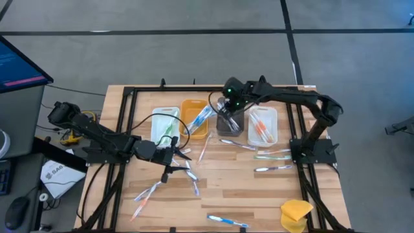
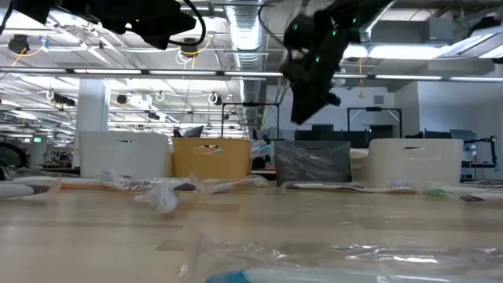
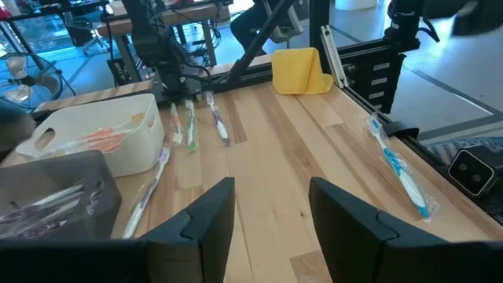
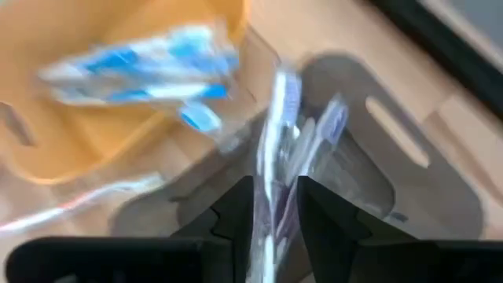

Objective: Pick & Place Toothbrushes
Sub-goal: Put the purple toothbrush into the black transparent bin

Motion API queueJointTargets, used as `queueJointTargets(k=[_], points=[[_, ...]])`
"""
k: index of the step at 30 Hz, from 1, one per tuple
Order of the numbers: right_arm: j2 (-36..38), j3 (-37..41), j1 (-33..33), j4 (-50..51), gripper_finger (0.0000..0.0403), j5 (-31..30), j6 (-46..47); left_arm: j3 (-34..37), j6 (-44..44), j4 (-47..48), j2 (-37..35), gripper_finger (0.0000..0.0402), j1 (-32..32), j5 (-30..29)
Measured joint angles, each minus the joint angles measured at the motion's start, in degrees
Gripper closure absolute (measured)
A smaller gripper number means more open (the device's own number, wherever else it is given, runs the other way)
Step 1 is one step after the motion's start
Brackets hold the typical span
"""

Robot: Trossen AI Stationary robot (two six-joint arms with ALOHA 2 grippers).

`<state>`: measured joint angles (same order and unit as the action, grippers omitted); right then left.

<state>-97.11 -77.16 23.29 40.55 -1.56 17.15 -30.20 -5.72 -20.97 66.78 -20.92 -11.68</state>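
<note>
Four bins stand in a row at the table's far side: white (image 1: 163,123), yellow (image 1: 193,110), grey (image 1: 231,126) and white (image 1: 265,133). My right gripper (image 4: 275,185) hangs over the grey bin (image 4: 409,157), pointing steeply down, fingers a little apart. Wrapped toothbrushes lie below in that bin. Blue toothbrushes (image 4: 141,67) lie in the yellow bin (image 4: 86,134). Several wrapped toothbrushes (image 1: 272,155) lie loose on the wood. My left gripper (image 3: 271,185) hovers open over the table's middle (image 1: 180,157), with nothing between its fingers. My right gripper's fingers come from above and slant down. The view is blurred, so I cannot tell whether a wrapped toothbrush's handle is in the gap between them, or whether either finger touches it.
A yellow sponge-like lump (image 1: 296,213) sits at the near right corner. A black frame (image 1: 129,97) borders the table. Loose toothbrushes lie near the front edge (image 1: 228,221), at the near left (image 1: 149,192) and beside the right white bin (image 3: 189,126). A blue one (image 3: 401,169) lies near the frame.
</note>
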Motion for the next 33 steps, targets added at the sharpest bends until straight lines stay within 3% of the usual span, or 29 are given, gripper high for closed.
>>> queueJointTargets(k=[8, 15, 22, 33], points=[[10.0, -1.2, -6.1, 3.3, 0.0311, 0.2, -2.6, 0.0, 0.1, 0.2, 0.0, 0.0243, 0.0, 0.0], [15.5, -1.2, -14.2, 12.7, 0.0311, 0.2, -2.7, 0.0, 0.6, 0.4, 0.0, 0.0243, 0.0, 0.0], [15.9, -1.1, -25.1, 23.5, 0.0310, 0.3, -2.6, 0.0, 0.6, 0.4, 0.0, 0.0243, 0.0, 0.0], [13.7, -0.9, -40.7, 24.2, 0.0310, 0.3, 1.0, 0.1, 0.6, 0.4, 0.0, 0.0243, 0.0, 0.0]])
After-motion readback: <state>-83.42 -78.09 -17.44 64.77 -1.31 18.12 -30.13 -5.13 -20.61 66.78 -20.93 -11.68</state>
